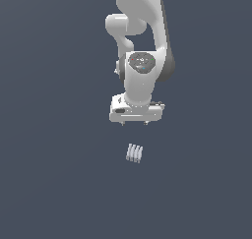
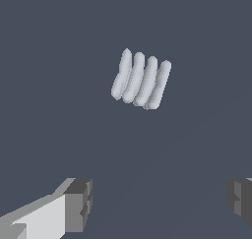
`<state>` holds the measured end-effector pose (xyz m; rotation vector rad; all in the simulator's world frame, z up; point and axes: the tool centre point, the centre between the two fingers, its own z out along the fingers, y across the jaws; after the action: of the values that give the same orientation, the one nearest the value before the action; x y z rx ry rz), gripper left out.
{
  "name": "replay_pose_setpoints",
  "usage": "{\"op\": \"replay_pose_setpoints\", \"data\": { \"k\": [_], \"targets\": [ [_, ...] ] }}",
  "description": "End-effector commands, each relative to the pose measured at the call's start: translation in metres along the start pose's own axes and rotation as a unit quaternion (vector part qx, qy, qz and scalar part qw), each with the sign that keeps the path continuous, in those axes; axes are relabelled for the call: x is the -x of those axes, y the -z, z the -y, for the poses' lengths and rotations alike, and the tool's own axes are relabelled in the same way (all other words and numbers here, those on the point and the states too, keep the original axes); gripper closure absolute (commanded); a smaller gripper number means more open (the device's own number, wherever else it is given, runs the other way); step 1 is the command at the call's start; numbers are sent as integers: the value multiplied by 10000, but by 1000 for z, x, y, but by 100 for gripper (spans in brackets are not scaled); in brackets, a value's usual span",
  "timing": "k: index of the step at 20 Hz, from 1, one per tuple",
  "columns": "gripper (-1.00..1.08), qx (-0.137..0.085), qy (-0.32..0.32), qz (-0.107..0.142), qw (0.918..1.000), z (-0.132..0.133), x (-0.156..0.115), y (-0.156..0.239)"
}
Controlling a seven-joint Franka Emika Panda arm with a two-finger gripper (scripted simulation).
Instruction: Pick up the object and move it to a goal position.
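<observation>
The object (image 1: 134, 153) is a small pale grey-lavender block of several parallel fins, resting on the dark floor. In the wrist view the object (image 2: 141, 79) lies apart from the fingertips, untouched. My white gripper (image 1: 134, 123) hangs above and a little behind it in the exterior view, with only two short finger stubs showing under the hand. The wrist view shows the gripper (image 2: 160, 203) open, its two grey pads far apart with nothing between them.
The white arm (image 1: 142, 36) rises behind the hand toward the top of the exterior view. A uniform dark blue-grey floor (image 1: 49, 184) surrounds the object on all sides.
</observation>
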<state>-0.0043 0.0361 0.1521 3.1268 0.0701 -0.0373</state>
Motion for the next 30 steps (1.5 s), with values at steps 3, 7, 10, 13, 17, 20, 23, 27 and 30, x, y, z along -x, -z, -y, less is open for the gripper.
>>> {"op": "replay_pose_setpoints", "data": {
  "k": [3, 7, 10, 13, 17, 20, 23, 27, 30],
  "targets": [
    [-92, -20, -250, -16, 9997, 0, -16, -8],
    [-92, -42, -569, -39, 9984, 0, -35, -20],
    [-92, -58, -844, -58, 9964, 0, -52, -30],
    [-92, -68, -1074, -75, 9942, 0, -65, -40],
    [-92, -77, -1303, -93, 9914, 0, -78, -50],
    [-92, -81, -1419, -102, 9898, 0, -84, -56],
    [-92, -83, -1488, -108, 9888, 0, -87, -59],
    [-92, -83, -1494, -105, 9887, 0, -88, -60],
    [-92, -83, -1494, -105, 9887, 1, -88, -64]
  ]
}}
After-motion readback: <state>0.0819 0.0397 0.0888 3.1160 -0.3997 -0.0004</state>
